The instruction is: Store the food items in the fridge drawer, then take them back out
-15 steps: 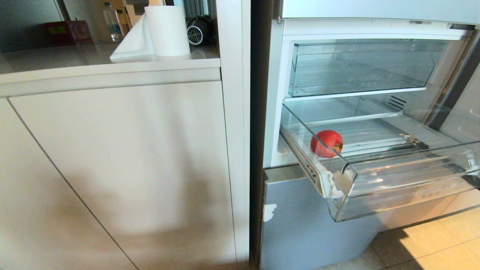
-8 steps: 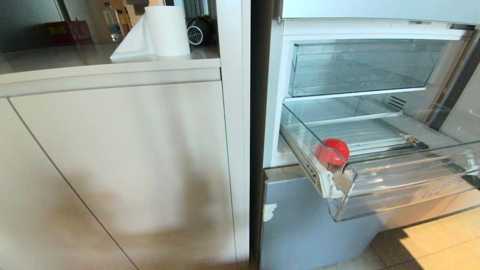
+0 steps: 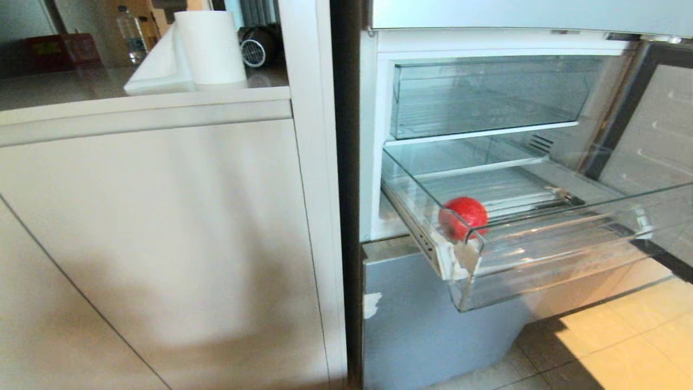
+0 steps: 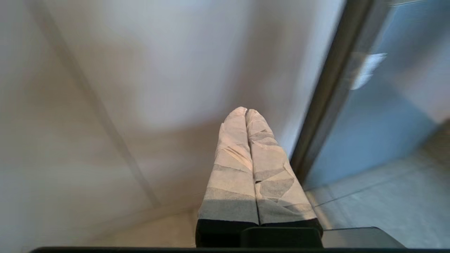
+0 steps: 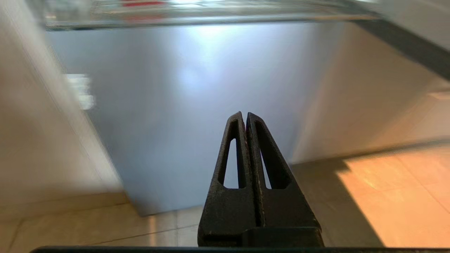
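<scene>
Fridge drawer standing pulled out, one red fruit sitting in its taped front corner.

You're seeing bare ribbed bottom spreading rightward; the drawer's right end is running out of view. Fruit skin is blurring behind plastic. Left gripper and right gripper are hanging low, fingers pressed together, holding nothing.

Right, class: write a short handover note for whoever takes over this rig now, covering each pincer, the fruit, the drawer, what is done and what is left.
Left pincer: shut, empty, low by the cabinet front.
Right pincer: shut, empty, low before the fridge, under the drawer.
Drawer: pulled out.
One red fruit lies in its front left corner. Second fruit: not in view.
Done: one fruit stored.
Left: find and store the other, then take both out.
</scene>
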Robot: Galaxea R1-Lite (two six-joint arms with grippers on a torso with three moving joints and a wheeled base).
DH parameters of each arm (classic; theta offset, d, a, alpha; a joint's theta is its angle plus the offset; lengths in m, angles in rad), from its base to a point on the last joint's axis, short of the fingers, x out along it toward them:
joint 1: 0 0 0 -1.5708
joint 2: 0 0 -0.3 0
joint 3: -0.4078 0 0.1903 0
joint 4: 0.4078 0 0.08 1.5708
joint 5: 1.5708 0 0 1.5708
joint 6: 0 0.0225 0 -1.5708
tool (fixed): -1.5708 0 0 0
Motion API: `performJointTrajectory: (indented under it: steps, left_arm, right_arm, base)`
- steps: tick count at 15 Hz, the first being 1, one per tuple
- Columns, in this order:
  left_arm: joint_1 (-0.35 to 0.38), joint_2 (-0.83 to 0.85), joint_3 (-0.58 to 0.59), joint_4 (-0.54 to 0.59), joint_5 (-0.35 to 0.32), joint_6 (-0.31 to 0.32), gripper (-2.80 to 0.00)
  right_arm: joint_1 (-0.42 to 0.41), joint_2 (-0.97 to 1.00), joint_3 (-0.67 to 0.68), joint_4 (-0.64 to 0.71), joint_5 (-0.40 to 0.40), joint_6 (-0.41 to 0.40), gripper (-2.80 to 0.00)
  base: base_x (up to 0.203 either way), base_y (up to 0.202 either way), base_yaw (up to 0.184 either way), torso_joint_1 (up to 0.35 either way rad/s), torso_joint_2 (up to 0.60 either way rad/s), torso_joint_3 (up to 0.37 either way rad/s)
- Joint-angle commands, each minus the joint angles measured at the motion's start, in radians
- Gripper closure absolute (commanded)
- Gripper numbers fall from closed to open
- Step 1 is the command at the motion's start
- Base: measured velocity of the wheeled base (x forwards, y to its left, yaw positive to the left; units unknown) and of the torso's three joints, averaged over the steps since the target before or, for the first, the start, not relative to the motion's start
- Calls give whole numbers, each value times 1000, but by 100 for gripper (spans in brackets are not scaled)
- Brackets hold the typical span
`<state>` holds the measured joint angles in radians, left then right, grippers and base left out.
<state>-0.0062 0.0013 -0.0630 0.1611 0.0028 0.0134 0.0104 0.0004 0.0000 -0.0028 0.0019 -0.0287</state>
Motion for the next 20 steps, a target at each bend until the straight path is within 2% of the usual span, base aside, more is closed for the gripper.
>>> performJointTrajectory:
  steps: [1, 12, 15, 18, 20]
  left_arm:
    - [0, 0, 0, 0, 0, 0, 0]
    - [0, 0, 0, 0, 0, 0, 0]
    - [0, 0, 0, 0, 0, 0, 0]
    - [0, 0, 0, 0, 0, -1, 0]
    - [0, 0, 0, -2, 0, 0, 0]
  right_arm:
    - [0, 1, 0, 1, 1, 0, 0]
    - [0, 1, 0, 0, -2, 20, 0]
    - [-6, 31, -18, -6, -3, -18, 0]
    - [-39, 236, -175, -14, -118, 68, 0]
    - [-162, 425, -265, -41, -153, 153, 0]
  base:
    - [-5, 7, -171, 3, -11, 2]
    - [-1, 8, -171, 3, 3, 4]
    - [0, 3, -64, -1, 3, 2]
    - [0, 0, 0, 0, 0, 0]
    - [0, 0, 0, 0, 0, 0]
